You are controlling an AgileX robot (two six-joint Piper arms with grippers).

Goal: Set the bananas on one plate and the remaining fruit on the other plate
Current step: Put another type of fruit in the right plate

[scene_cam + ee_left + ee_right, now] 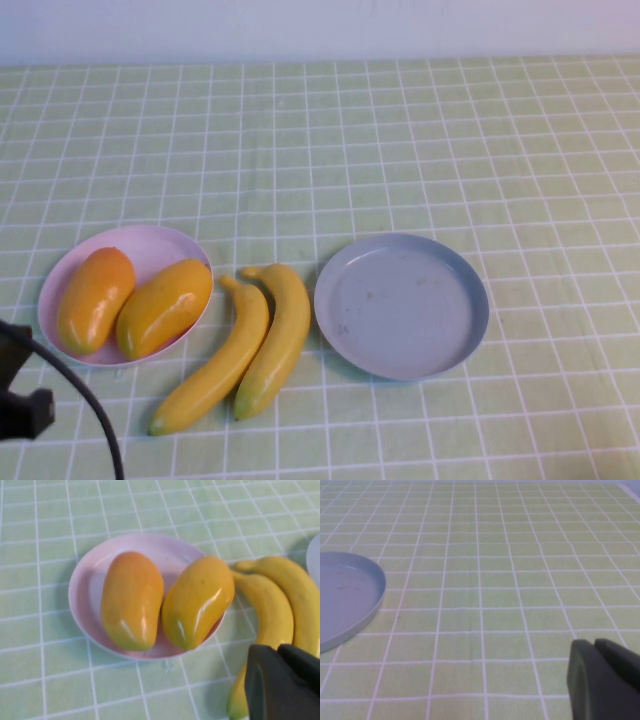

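Two orange-yellow mango-like fruits lie side by side on the pale pink plate at the left. Two yellow bananas lie side by side on the cloth between the plates. The grey-blue plate at centre right holds nothing. My left gripper is shut and empty, hovering at the far left, close to the pink plate. My right gripper is shut and empty above bare cloth, to the right of the grey-blue plate.
A green checked cloth covers the table up to a white wall at the back. Part of my left arm and its black cable show at the near left corner. My right arm is out of the high view.
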